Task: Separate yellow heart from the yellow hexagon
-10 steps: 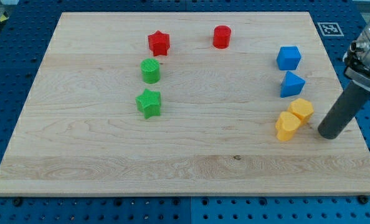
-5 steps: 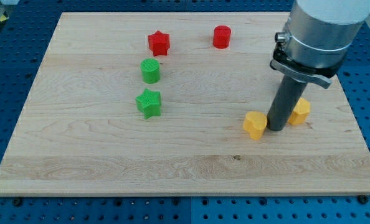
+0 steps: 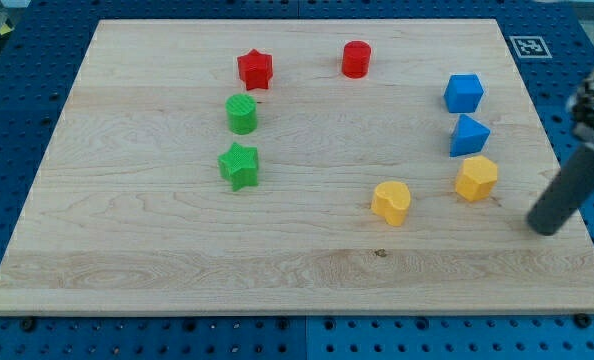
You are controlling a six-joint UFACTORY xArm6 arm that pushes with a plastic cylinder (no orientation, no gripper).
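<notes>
The yellow heart [image 3: 390,202] lies on the wooden board [image 3: 157,240] right of centre, in the lower half. The yellow hexagon [image 3: 476,178] lies to its right and slightly higher, with a clear gap of board between them. My tip [image 3: 546,227] is at the board's right edge, right of and a little below the hexagon, touching no block.
A blue cube [image 3: 463,93] and a blue triangular block [image 3: 469,135] stand just above the hexagon. A red cylinder [image 3: 356,59] and red star [image 3: 255,69] are near the top. A green cylinder [image 3: 241,114] and green star [image 3: 239,165] are left of centre.
My tip came in between the two yellow blocks, pushed the heart to the left away from the hexagon, then drew back to the board's right edge.
</notes>
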